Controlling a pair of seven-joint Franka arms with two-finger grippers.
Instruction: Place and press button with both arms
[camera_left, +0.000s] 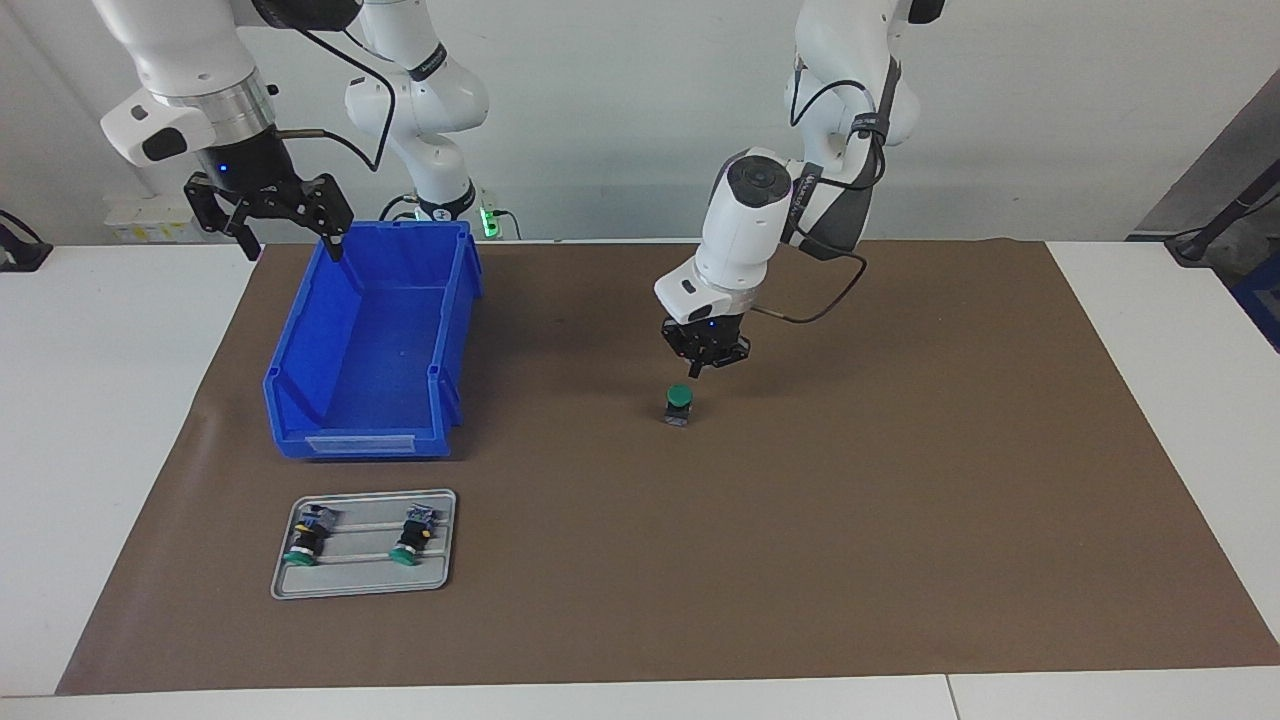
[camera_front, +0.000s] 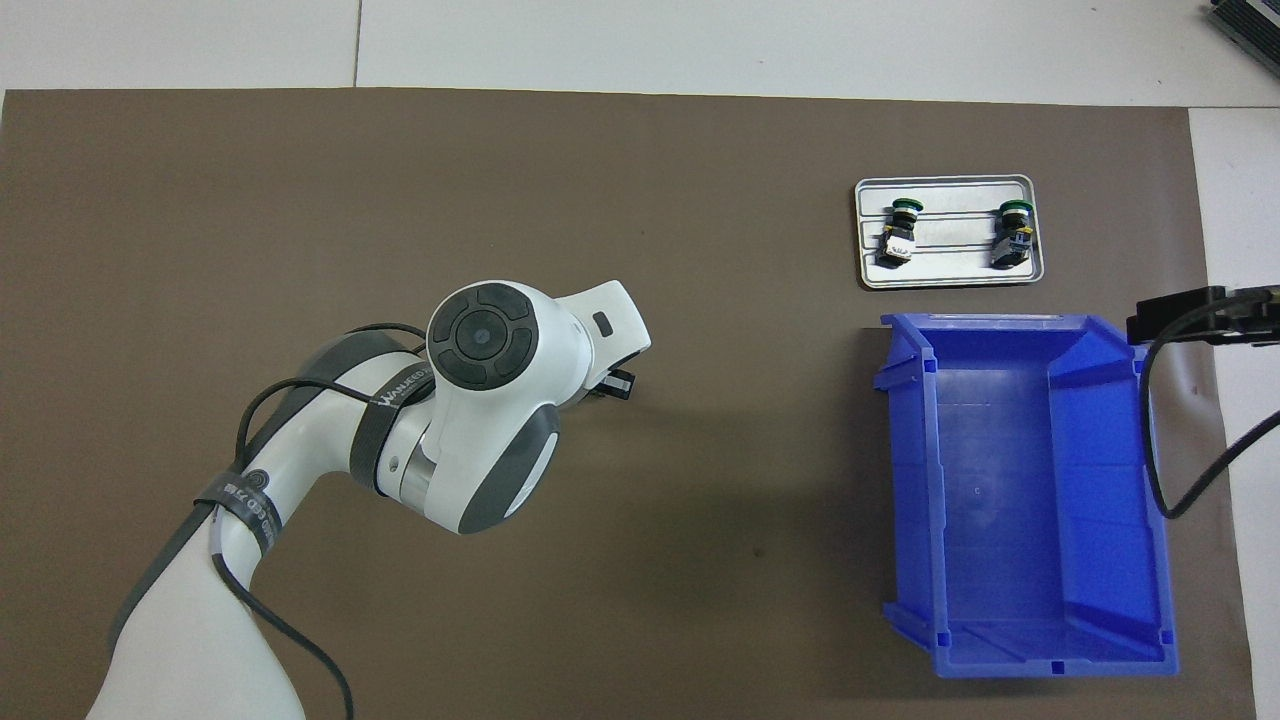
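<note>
The button (camera_left: 679, 405) stands placed on the mat. My left gripper (camera_left: 697, 372), fingertips together, hovers above it; pressing remains. My right gripper (camera_left: 272, 215) waits spread wide

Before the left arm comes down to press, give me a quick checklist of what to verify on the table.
1. Small green-capped push button upright on the brown mat, cap up: ok.
2. Left end effector shut, just over the cap: ok.
3. Contact with the cap: not yet.
4. Right end effector open, waiting over the blue plastic bin: ok.
5. Two spare buttons lying in the grey metal tray: ok.
</note>
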